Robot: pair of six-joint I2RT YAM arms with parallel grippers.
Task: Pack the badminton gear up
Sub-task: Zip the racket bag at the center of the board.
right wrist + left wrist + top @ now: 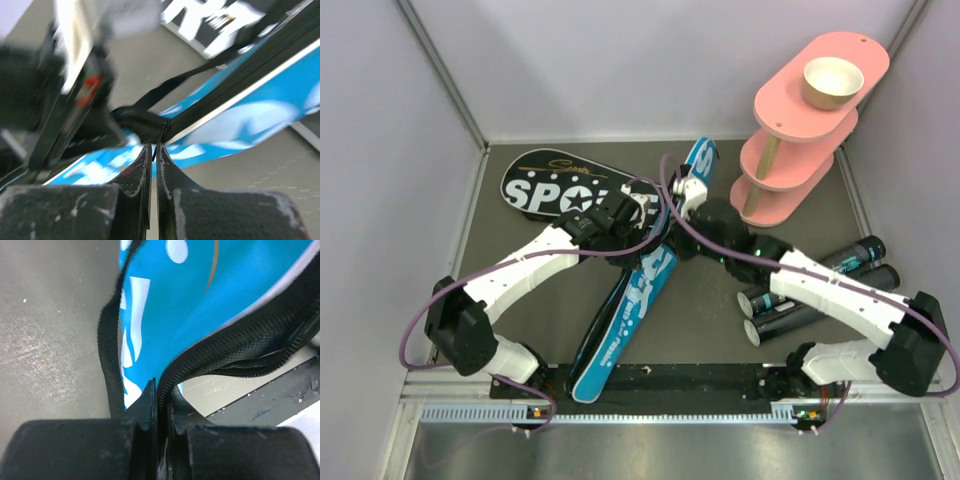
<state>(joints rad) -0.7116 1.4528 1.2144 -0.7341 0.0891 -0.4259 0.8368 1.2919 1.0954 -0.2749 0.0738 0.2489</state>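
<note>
A blue racket bag [620, 330] lettered in white lies slanted across the dark mat, its upper end raised between the two arms. My left gripper [642, 222] [157, 386] is shut on the bag's black zipper edge [220, 347]. My right gripper [682, 200] [155, 148] is shut on the zipper pull [162, 131] of the same bag [260, 115]. A black racket bag [545, 185] lettered SPORT lies flat at the back left, partly under the left arm. Two black tubes [865, 252] [775, 322] lie side by side on the right, partly hidden by the right arm.
A pink three-tier stand [790, 150] stands at the back right with a tan round bowl [832, 82] on its top tier. Grey walls close in the back and both sides. A black rail [670, 378] runs along the near edge.
</note>
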